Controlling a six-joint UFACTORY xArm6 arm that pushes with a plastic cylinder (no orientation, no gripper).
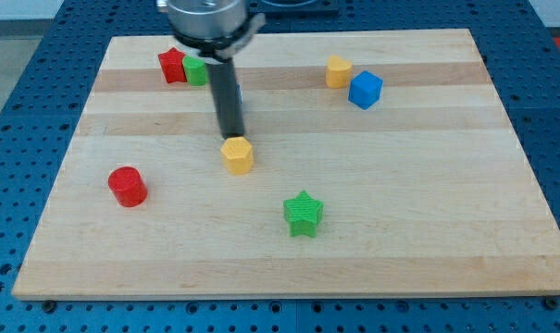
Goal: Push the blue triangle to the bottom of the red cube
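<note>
Nearest the view's bottom sits a green star-shaped block (304, 214), with a red cylindrical block (127, 186) off to the view's left on the pale wooden desk (428, 213). Above them, near the middle, is a yellow hexagonal block (237, 154), and my tip (231, 137) stands at its top edge, touching or just short of it (there are no jaws on this rig, only the dark rod, so nothing is held).

The blue triangle cannot be made out with certainty; a thin sliver of blue (240, 95) shows at the rod's right side and may be it, mostly hidden behind the rod. Farther up, a red star-shaped block (172, 65) and a small green block (196, 70) touch at the top left, while a second yellow block (337, 71) and a blue cube (365, 89) sit near each other at the top right. No red cube is plainly visible.

The risks, as I judge them: a downward stroke would shove the yellow hexagon instead of the blue piece, and mistaking the red cylinder or star for the target would send the push astray.
</note>
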